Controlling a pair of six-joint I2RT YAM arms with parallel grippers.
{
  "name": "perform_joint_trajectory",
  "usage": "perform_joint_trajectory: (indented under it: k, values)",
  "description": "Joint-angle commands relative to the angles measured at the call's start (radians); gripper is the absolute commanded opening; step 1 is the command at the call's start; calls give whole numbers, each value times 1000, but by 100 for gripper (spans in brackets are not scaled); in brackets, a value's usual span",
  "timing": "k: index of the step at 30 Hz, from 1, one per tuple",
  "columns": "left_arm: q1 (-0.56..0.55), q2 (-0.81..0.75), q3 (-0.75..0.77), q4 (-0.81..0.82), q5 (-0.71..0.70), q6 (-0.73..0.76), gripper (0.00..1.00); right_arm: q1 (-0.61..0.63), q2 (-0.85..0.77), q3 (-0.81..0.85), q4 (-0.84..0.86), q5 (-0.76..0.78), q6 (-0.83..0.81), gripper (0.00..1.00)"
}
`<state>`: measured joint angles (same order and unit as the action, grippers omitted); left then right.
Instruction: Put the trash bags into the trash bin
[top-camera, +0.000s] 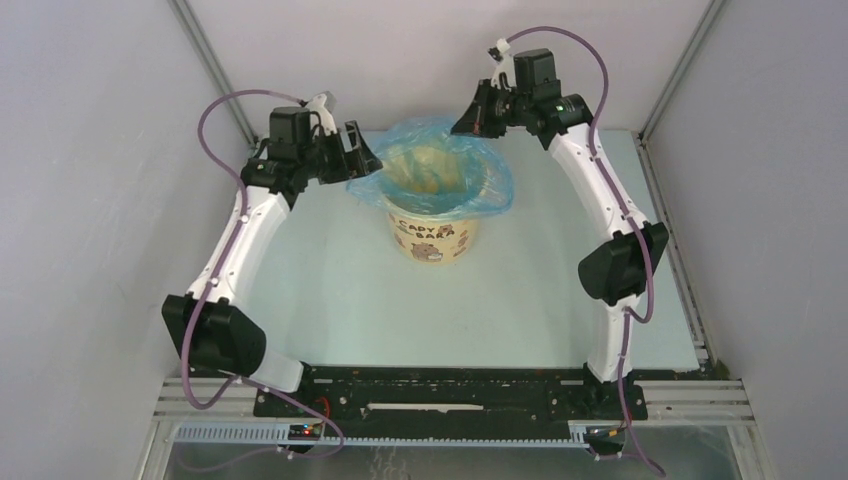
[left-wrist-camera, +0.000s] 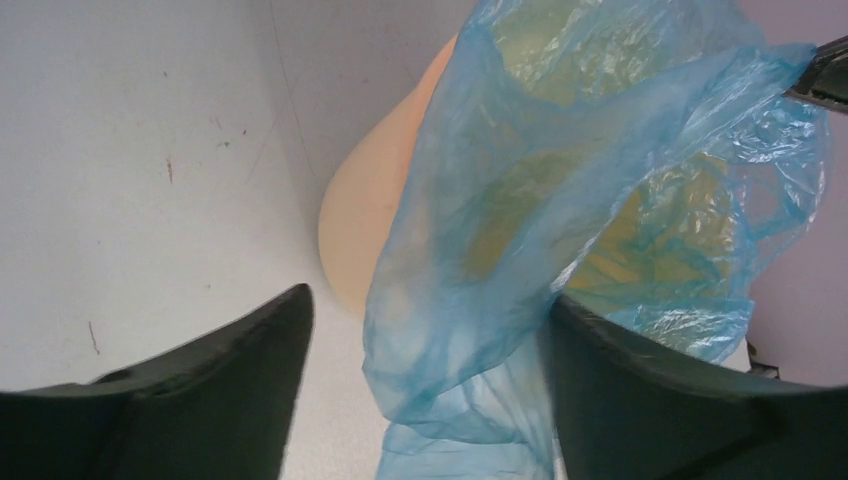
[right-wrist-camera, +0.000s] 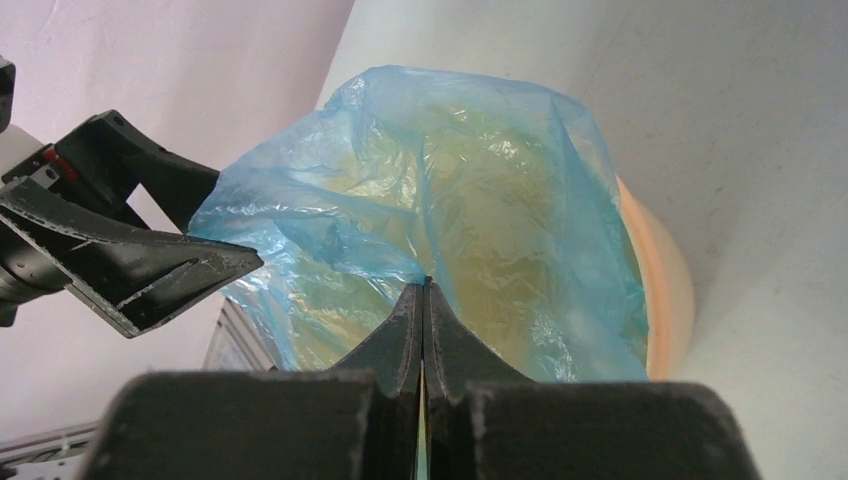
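trash bin mid table, well apart from its edges. trash bag, wrinkled glossy blue film, lines it, mouth spread over rim. left gripper wide, bag's left edge between fingers. right gripper closed, pinching bag's far edge.

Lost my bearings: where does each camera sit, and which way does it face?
Top: above, behind the robot, looking down on the bin and bag; left hand and right hand show.
Left wrist: on the left hand, facing bag and bin; its open fingers show.
Right wrist: on the right hand, facing the bag; its fingers show, shut on the film.
Shared: each wrist view catches the other hand's tip.
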<state>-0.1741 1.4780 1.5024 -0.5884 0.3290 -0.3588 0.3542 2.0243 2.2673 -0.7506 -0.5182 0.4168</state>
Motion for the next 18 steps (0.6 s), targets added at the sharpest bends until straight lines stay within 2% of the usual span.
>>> perform_joint_trajectory:
  k: [1,3,5,6,8,11,13,15,18]
  values:
    - [-10,0,88,41,-82,-12,73,-22,-1,73,27,-16,57,0]
    - [-10,18,105,44,-112,-28,58,-26,7,66,44,7,40,0]
    - [-10,38,121,47,-132,-41,51,-36,25,65,56,27,35,0]
    - [-9,47,128,48,-141,-49,52,-44,34,65,62,32,34,0]
    - [-8,65,140,50,-146,-63,66,-59,53,62,79,42,29,0]
    - [-8,88,152,64,-131,-71,70,-73,88,67,117,41,21,0]
    - [-7,112,163,71,-127,-80,52,-80,107,66,147,38,29,0]
    - [-7,143,177,75,-126,-90,39,-82,124,65,181,22,34,0]
    - [-2,170,185,106,-112,-117,28,-92,144,65,229,7,47,0]
